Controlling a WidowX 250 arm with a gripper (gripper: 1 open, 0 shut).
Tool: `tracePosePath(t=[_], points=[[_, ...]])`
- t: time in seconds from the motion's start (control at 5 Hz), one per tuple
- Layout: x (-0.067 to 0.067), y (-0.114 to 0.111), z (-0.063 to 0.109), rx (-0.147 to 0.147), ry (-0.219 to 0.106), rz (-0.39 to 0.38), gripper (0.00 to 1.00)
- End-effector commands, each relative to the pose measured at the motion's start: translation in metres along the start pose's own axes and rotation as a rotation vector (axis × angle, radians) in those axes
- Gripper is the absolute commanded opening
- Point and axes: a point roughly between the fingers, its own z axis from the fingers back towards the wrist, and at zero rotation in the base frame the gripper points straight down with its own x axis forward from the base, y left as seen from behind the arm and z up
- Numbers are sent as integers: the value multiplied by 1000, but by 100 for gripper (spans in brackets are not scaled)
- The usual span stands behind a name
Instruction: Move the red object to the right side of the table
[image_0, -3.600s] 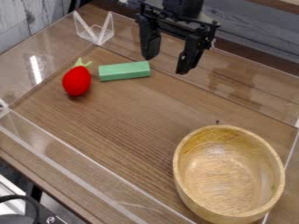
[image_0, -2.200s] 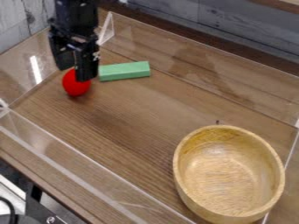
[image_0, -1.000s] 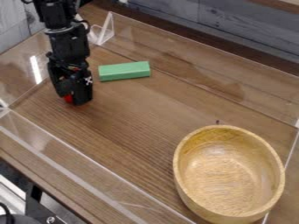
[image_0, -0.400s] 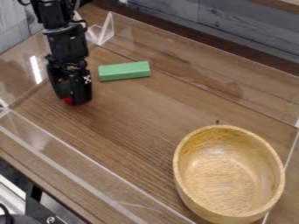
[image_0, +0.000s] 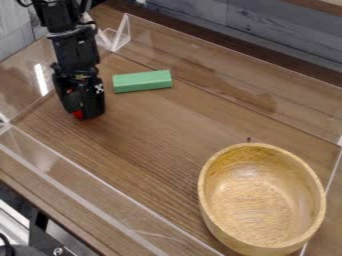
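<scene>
The round wooden bowl (image_0: 262, 198) has nothing in it. Over on the table's (image_0: 154, 160) left, the gripper (image_0: 80, 106) is wide open, down around the mostly hidden red object (image_0: 78, 114); I can't tell whether they touch.

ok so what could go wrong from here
The hand is down over the red object and hides most of it, so an off-centre close might squeeze the rounded toy out sideways. The green block lies close by, on the side toward the table's right, so a low carry could knock it. The wooden bowl might also get bumped further along.
</scene>
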Motion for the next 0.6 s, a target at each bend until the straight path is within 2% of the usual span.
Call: tracePosePath(t=[0.0,0.2,0.4], points=[[12,1,7,13,-41,-23,0],[18,0,9,9,-60,-19,0],[30,-8,16,14,-76,-20,0]])
